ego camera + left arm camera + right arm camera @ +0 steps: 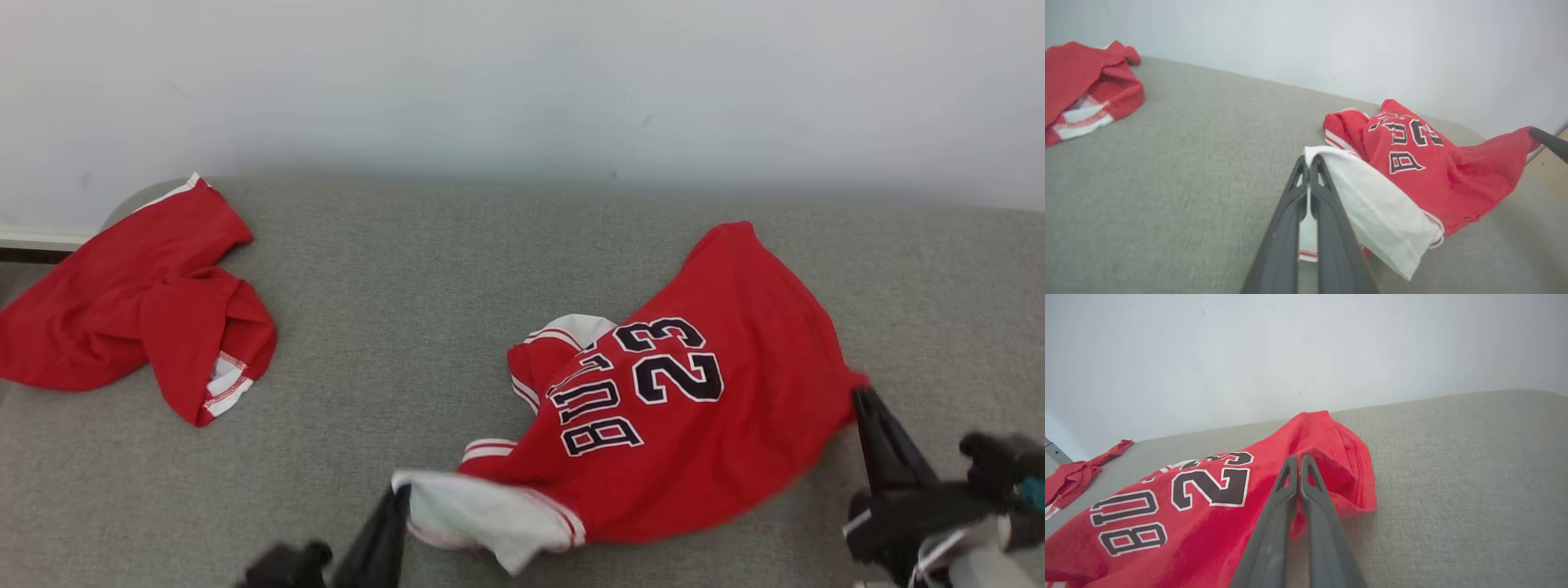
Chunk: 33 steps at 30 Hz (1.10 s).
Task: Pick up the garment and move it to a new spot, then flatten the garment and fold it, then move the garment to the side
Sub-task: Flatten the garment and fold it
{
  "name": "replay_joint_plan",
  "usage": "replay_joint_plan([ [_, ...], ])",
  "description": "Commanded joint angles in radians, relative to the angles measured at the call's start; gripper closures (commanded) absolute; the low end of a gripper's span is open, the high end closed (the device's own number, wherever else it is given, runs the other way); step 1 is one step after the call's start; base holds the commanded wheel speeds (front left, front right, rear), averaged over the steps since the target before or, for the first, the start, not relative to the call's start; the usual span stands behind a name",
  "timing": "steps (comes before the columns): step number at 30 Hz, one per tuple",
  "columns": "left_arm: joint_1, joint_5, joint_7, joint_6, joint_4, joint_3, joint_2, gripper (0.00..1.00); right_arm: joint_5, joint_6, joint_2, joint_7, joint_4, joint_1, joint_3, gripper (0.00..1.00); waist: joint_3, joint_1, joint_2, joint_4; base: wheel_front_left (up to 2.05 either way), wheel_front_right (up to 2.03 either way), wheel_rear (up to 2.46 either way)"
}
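While in left hand (1308, 160), jersey (1457, 171) (white-lined)

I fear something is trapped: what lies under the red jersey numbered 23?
Grey couch fabric shows around the jersey, which the left gripper and right gripper pinch. Anything beneath the cloth is covered.

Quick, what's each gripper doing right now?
Left gripper: closed, pinching the white part of the jersey.
Right gripper: closed, pinching the jersey's red edge.
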Motion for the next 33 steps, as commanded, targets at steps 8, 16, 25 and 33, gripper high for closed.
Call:
replay_joint_plan([
  [8, -0.445, -0.071, 0.136, -0.005, -0.105, -0.037, 0.14, 1.0, 0.038, -0.002, -0.002, 0.109, -0.067, -0.356, 0.024, 1.0, 0.124, 0.0, 0.0, -0.068, 0.0, 0.0, 0.0],
  [16, -0.973, -0.215, 0.274, -0.005, 0.003, -0.063, 0.242, 1.0, 0.059, -0.002, 0.024, 0.214, 0.056, -0.839, 0.012, 1.0, 0.326, 0.0, 0.0, -0.102, 0.0, 0.0, 0.0],
  [25, -1.617, -0.205, 0.304, -0.005, 0.243, -0.098, 0.296, 1.0, -0.024, -0.002, 0.087, 0.238, 0.323, -1.448, -0.038, 1.0, 0.549, 0.0, 0.0, -0.15, 0.0, 0.0, 0.0],
  [33, -1.979, -0.181, 0.242, -0.005, 0.447, -0.151, 0.286, 1.0, -0.08, -0.002, 0.13, 0.185, 0.507, -1.741, -0.065, 1.0, 0.601, 0.0, 0.0, -0.186, 0.0, 0.0, 0.0],
])
